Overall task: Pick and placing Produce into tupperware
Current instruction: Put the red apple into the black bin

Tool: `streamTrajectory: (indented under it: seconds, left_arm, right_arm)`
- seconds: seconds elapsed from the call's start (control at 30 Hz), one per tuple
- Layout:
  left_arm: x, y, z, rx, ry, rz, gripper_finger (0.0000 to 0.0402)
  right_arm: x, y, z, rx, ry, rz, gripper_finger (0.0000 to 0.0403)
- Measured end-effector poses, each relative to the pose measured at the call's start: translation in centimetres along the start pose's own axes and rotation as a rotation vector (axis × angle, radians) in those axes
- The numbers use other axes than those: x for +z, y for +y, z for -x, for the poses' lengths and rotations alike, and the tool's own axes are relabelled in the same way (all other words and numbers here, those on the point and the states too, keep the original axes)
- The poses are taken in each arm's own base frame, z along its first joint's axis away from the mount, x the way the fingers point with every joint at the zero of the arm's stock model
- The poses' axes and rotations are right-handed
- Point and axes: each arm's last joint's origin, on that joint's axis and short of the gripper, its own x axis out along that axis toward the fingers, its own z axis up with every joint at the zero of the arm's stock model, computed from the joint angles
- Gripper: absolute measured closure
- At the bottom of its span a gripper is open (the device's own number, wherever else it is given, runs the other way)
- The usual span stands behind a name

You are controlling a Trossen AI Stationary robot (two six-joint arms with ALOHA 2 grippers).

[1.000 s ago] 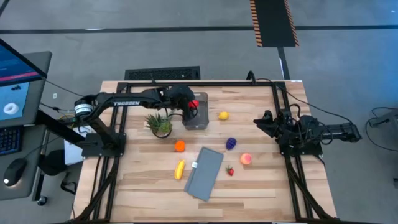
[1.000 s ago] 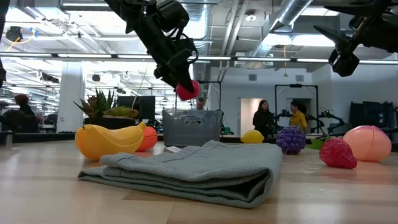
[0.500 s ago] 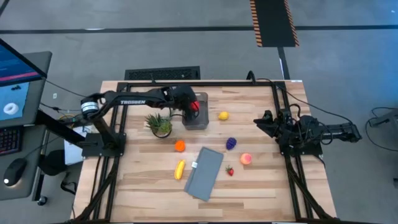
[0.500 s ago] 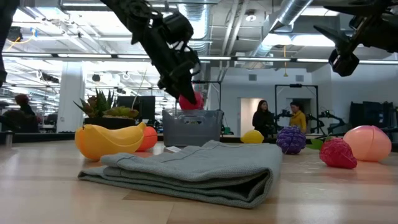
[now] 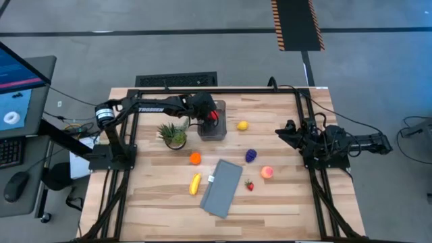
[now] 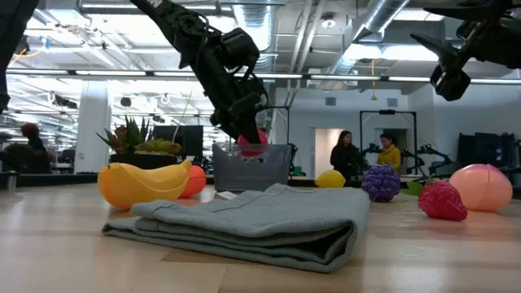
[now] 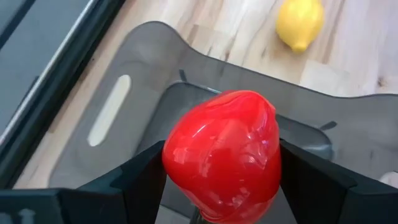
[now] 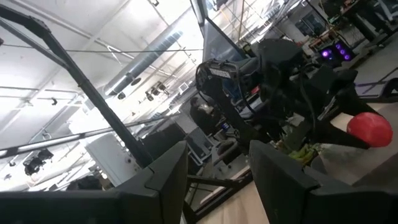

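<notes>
My left gripper (image 5: 210, 116) is shut on a red toy fruit (image 7: 221, 155) and hangs over the clear-grey tupperware (image 5: 213, 128) at the table's far middle. In the low view the red fruit (image 6: 251, 144) sits level with the tupperware's rim (image 6: 252, 167). On the wood lie a lemon (image 5: 242, 125), purple grapes (image 5: 251, 156), an orange (image 5: 195, 158), a banana (image 5: 195, 183), a peach (image 5: 267, 173) and a strawberry (image 5: 249, 185). My right gripper (image 5: 280, 131) waits at the right edge, raised and open, holding nothing. My left gripper pinches the red fruit's two opposite sides (image 7: 171, 158) between its two fingers. The fingers slant down from the table's left. The fruit is lifted clear, above the tupperware's floor (image 7: 186, 99), and touches no wall that I can see.
A potted plant (image 5: 173, 135) stands just left of the tupperware, close under the left arm. A folded grey cloth (image 5: 222, 187) lies near the front middle. Black frame rails (image 5: 202, 90) border the table. People stand far off in the room (image 6: 366, 159).
My left gripper has sunk toward the tupperware and shifted a little toward the table's right, still shut on the red fruit. The fruit was above the rim and is now level with it.
</notes>
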Motion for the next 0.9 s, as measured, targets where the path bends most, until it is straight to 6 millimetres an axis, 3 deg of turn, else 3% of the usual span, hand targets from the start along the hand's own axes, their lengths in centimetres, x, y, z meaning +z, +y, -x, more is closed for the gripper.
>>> streamTrajectory:
  seconds: [0.4, 0.6, 0.9]
  left_arm:
    - [-0.5, 0.0, -2.1, -0.034, 0.071, 0.001, 0.0136]
    - [0.2, -0.3, -3.1, -0.071, 0.085, -0.008, 0.0136]
    - [0.2, -0.2, -3.2, -0.097, 0.100, -0.011, 0.0136]
  right_arm:
    - [0.0, 0.0, 0.0, 0.000, 0.000, 0.000, 0.0207]
    - [0.0, 0.0, 0.0, 0.001, 0.000, -0.008, 0.0207]
    - [0.0, 0.0, 0.0, 0.000, 0.000, -0.002, 0.0207]
